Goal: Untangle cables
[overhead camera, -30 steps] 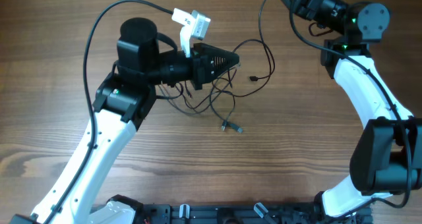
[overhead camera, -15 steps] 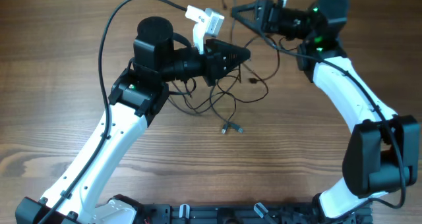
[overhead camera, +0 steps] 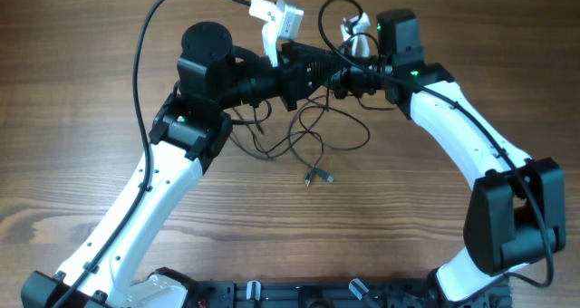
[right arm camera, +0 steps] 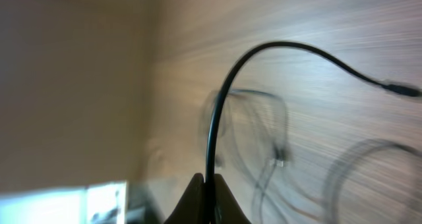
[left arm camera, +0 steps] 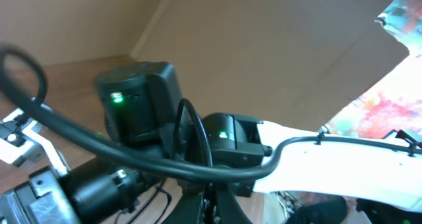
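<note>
1. Since everything here stands or lies on it, the wooden table (overhead camera: 91,91) is the reference; its grain fills the overhead view.
2. Rising from the table's near edge, the left arm (overhead camera: 154,186) leans over the table's far half, with its black wrist pointing to the right.
3. The right arm (overhead camera: 462,127) climbs from the right end of the near edge. It bends left over the far half, so the two wrists meet nose to nose above the table's far middle.
4. Loose, overlapping loops of the cables (overhead camera: 304,131) lie on the table's middle, just nearer than the meeting wrists. A few strands lift off the table towards them.
5. The left gripper (left arm camera: 211,207) sits at the bottom of its wrist view. Its fingers seem clenched on one of the cables, a thin cord arcing up from them.
6. The right gripper (right arm camera: 206,188) has its fingers pressed to a point, pinching one of the cables. That cord rises from the tip and curves out above the table.
7. Two small plugs lie flat on the table, closer to the near edge than the loops.
</note>
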Robot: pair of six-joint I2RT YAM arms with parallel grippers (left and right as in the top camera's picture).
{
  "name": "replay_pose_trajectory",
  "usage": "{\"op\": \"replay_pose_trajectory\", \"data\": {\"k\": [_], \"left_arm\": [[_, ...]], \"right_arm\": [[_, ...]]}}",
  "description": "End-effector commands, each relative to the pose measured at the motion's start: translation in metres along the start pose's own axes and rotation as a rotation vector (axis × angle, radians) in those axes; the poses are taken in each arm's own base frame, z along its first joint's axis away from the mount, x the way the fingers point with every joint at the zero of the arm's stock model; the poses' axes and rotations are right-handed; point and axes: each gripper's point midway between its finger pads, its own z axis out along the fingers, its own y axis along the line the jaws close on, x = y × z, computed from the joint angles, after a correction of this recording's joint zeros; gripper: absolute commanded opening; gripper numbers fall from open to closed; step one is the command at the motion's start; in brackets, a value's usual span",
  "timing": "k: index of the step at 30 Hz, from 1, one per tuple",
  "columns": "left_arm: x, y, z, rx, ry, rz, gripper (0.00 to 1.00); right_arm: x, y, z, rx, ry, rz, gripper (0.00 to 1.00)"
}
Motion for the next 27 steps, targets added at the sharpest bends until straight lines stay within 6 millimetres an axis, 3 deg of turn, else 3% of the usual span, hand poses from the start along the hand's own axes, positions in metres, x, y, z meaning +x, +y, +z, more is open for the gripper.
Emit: {"op": "replay_pose_trajectory", "data": {"k": [1, 3, 7, 9, 12, 14, 16, 17, 18, 19, 21, 25, 27], "left_arm": [[-0.002, -0.010, -0.002, 0.037, 0.007, 0.006, 0.04], [-0.002, -0.010, -0.002, 0.036, 0.006, 0.006, 0.04], [-0.003, -0.007, -0.003, 0.029, 0.004, 0.004, 0.04], [-0.006, 0.001, -0.009, 0.005, -0.003, -0.009, 0.04], [0.002, 0.024, -0.020, -0.067, 0.025, -0.094, 0.04], [0.007, 0.043, -0.026, -0.152, 0.025, -0.150, 0.04], [0.018, 0.091, -0.041, -0.411, 0.000, -0.236, 0.04], [0.024, 0.106, -0.048, -0.499, -0.002, -0.260, 0.06], [0.038, 0.135, -0.063, -0.671, 0.005, -0.300, 0.08], [0.046, 0.148, -0.069, -0.742, 0.017, -0.319, 0.10], [0.061, 0.161, -0.070, -0.783, 0.055, -0.351, 0.15], [0.089, 0.188, -0.063, -0.815, 0.126, -0.410, 0.14], [0.100, 0.197, -0.061, -0.828, 0.154, -0.432, 0.31]], "right_arm": [[-0.024, -0.073, -0.016, 0.387, -0.182, 0.023, 0.04], [-0.024, -0.104, -0.033, 0.549, -0.212, 0.047, 0.04], [-0.022, -0.140, -0.062, 0.756, -0.226, 0.039, 0.04], [-0.026, -0.162, -0.087, 0.879, -0.257, 0.058, 0.04], [-0.030, -0.184, -0.113, 0.912, -0.270, 0.134, 0.04], [-0.026, -0.194, -0.125, 0.931, -0.256, 0.170, 0.04], [-0.020, -0.203, -0.135, 0.957, -0.230, 0.198, 0.04], [-0.017, -0.205, -0.137, 0.964, -0.220, 0.204, 0.04], [-0.014, -0.208, -0.141, 0.976, -0.196, 0.193, 0.04], [-0.012, -0.209, -0.142, 0.981, -0.179, 0.175, 0.04], [-0.013, -0.213, -0.148, 1.010, -0.175, 0.152, 0.04], [-0.025, -0.231, -0.195, 1.083, -0.220, 0.220, 0.04], [-0.032, -0.241, -0.214, 1.079, -0.264, 0.266, 0.09]]}}
